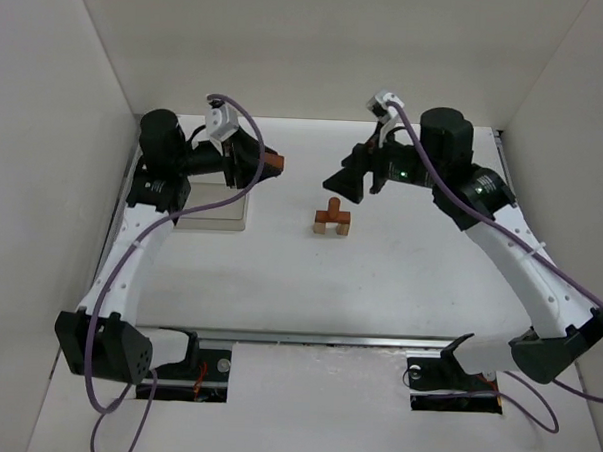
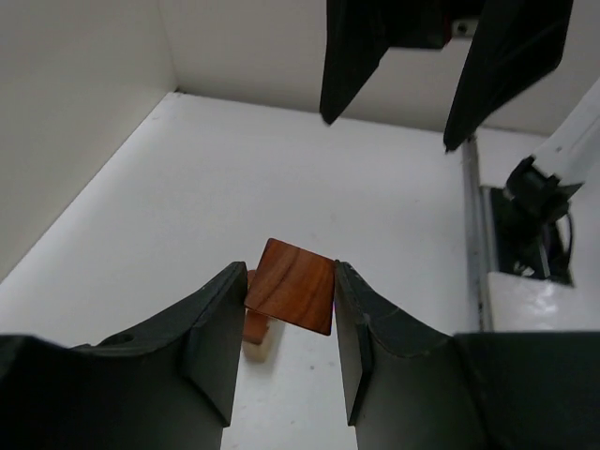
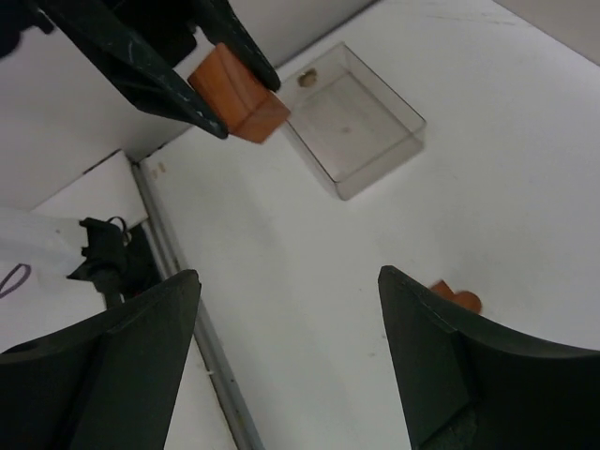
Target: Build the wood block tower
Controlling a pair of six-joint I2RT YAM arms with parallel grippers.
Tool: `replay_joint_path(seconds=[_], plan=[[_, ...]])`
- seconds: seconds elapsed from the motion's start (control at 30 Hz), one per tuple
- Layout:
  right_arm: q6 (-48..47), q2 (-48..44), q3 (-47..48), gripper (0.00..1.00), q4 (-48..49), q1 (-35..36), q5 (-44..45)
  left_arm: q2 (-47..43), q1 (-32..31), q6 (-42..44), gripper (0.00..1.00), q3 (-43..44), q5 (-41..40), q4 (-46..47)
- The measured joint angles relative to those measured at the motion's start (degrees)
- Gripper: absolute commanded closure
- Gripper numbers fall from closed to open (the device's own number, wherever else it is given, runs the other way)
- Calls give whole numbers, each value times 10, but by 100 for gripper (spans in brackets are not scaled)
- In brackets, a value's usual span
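A small tower of reddish-brown and tan blocks [image 1: 332, 219] stands mid-table; part of it shows in the left wrist view [image 2: 255, 328] and its edge in the right wrist view [image 3: 457, 297]. My left gripper [image 1: 267, 164] is shut on a reddish-brown block [image 2: 292, 287], held tilted in the air to the left of and behind the tower; the block also shows in the right wrist view [image 3: 237, 94]. My right gripper [image 1: 341, 182] is open and empty, in the air just behind the tower, facing the left gripper.
A clear plastic box [image 1: 214, 204] sits on the table under the left arm, also in the right wrist view [image 3: 356, 119]. A metal rail [image 1: 307, 338] runs along the near edge. White walls enclose the table on three sides.
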Motion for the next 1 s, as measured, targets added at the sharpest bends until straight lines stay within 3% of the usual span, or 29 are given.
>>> replay_joint_path(seconds=[0.07, 0.23, 0.37, 0.63, 1.0], plan=[[3, 8, -1, 24, 28, 32, -6, -31, 1, -151, 100, -56, 3, 141], [11, 13, -4, 24, 80, 77, -3, -35, 3, -428, 100, -77, -34, 376], [11, 13, -14, 28, 105, 98, 2, -38, 1, -574, 100, -105, -66, 493], [16, 13, -57, 29, 162, 118, 18, -43, -15, -706, 100, -122, -102, 580], [47, 13, -60, 31, 243, 120, 31, -58, -16, -728, 100, -147, -113, 612]])
